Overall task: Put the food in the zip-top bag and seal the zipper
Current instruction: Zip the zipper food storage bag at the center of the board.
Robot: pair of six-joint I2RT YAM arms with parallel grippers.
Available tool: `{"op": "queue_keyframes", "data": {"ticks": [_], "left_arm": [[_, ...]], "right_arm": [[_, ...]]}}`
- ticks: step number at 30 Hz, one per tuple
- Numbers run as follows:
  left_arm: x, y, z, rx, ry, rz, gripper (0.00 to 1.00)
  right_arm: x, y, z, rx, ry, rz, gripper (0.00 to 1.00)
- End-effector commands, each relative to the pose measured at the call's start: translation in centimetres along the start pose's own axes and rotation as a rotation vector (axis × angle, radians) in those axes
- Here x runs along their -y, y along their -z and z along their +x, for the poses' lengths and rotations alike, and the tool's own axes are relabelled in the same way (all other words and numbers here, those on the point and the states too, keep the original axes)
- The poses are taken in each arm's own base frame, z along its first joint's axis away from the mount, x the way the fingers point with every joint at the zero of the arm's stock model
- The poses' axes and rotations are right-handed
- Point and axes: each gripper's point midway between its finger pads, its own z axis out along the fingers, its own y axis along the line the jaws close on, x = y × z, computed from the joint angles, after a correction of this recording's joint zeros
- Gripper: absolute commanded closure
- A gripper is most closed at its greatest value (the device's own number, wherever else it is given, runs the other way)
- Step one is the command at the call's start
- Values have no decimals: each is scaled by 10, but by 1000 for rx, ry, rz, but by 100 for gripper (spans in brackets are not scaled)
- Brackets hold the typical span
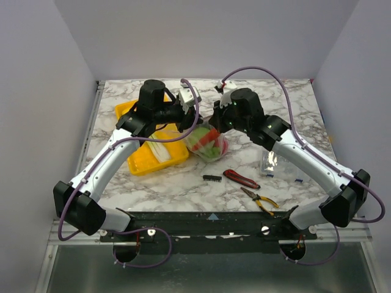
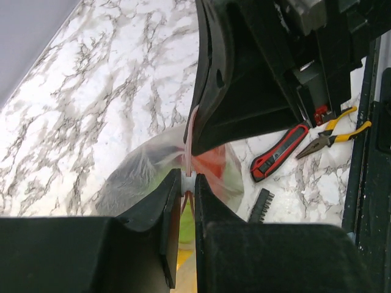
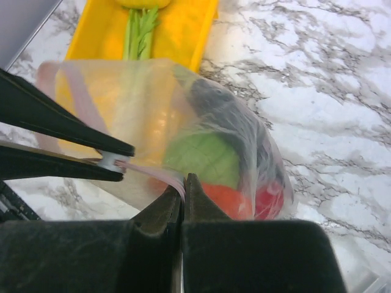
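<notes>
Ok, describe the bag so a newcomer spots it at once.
On the marble table, look to the middle, right of the yellow tray. The bag is pinched between the left gripper and the right gripper. Unlike the clear box further right, it is soft, pink-edged and stuffed with green and red toy food.

White arm links [image 1: 104, 160], black joints [image 1: 153, 94], looping purple cables [image 1: 256, 69]; left hand [image 2: 188, 182] black, wedge-fingered

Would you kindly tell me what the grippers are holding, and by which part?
Both the left gripper and the right gripper pinch the zip-top bag by its zipper, along the mouth edge.
</notes>
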Motion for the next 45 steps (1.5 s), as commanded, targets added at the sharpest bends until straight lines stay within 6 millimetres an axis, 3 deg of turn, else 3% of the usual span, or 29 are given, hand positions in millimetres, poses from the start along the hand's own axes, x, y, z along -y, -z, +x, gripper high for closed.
{"op": "queue_keyframes", "data": {"ticks": [1, 16, 23, 32, 38, 41, 45], "left_arm": [[-7, 21, -5, -30, 41, -105, 100], [-27, 45, 12, -103, 65, -305, 100], [-38, 54, 25, -156, 85, -392, 100], [-42, 55, 30, -165, 115, -414, 100], [-40, 58, 4, -71, 135, -429, 61], [-40, 68, -15, 7, 132, -470, 52], [-34, 80, -31, 84, 151, -492, 50]], "right_arm": [[84, 21, -22, 119, -75, 327, 100], [163, 31, -6, 138, -191, 440, 100], [180, 33, -3, 144, -212, 462, 100], [182, 32, -12, 159, -206, 448, 100], [176, 20, -23, 204, -195, 386, 100], [186, 10, -26, 206, -227, 426, 100], [215, 5, -46, 246, -289, 539, 100]]}}
